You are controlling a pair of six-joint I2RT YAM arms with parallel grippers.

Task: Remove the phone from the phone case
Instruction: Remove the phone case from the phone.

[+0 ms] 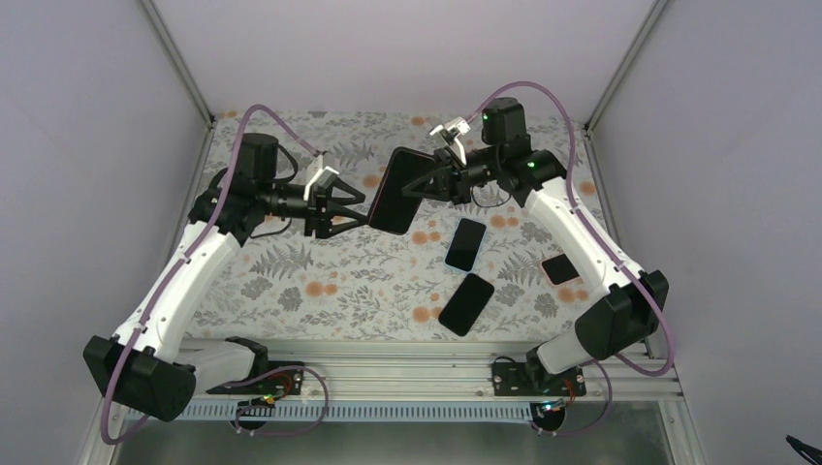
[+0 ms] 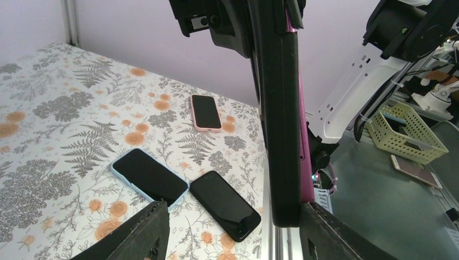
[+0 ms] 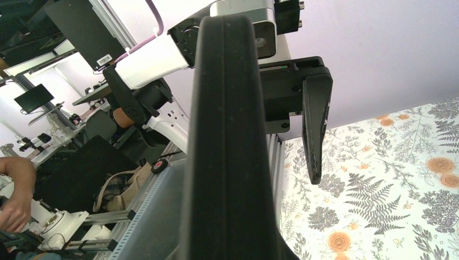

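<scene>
The phone in its phone case (image 1: 397,189) hangs upright in the air above the table's middle. Edge-on in the left wrist view, it (image 2: 279,119) is a black slab with a magenta strip down its right side. My right gripper (image 1: 429,184) is shut on its right end; in the right wrist view the black edge (image 3: 230,135) fills the picture and hides my own fingers. My left gripper (image 1: 361,209) is open at its left end. One finger (image 2: 327,235) stands right against the magenta side, the other finger (image 2: 135,235) far off.
Three other phones lie on the flowered mat: a light-blue-cased one (image 2: 149,176), a black one (image 2: 224,205) and a pink-cased one (image 2: 205,112). From above they lie right of centre (image 1: 466,243). A yellow basket (image 2: 403,132) sits beyond the table edge.
</scene>
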